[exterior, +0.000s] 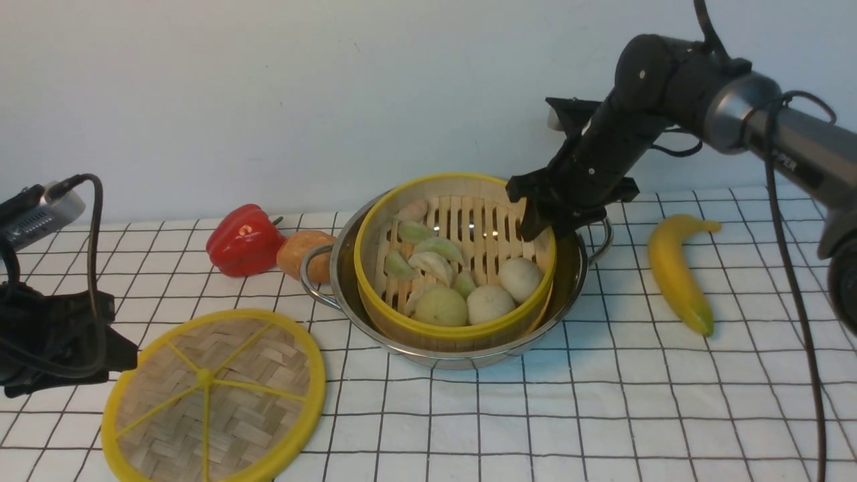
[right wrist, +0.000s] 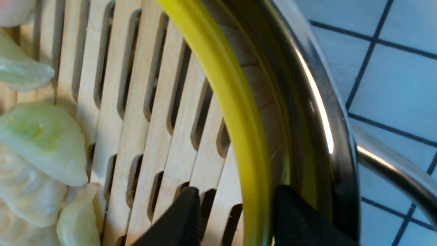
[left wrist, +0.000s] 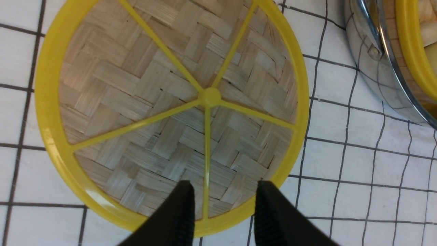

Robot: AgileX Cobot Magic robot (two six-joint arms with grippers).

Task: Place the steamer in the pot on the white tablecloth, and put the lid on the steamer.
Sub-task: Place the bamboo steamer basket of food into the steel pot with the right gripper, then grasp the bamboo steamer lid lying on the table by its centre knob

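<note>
The steamer, a yellow-rimmed bamboo basket holding dumplings and buns, sits inside the steel pot on the white tablecloth. My right gripper reaches down at the steamer's far right rim. In the right wrist view my right gripper is open and straddles the yellow rim, one finger inside the basket, the other between basket and pot wall. The lid lies flat on the cloth at front left. My left gripper hovers open over the lid's near edge, its fingers either side of a yellow spoke.
A banana lies right of the pot. A red pepper and an orange-brown round thing sit behind the pot's left handle. A wall closes the back of the table.
</note>
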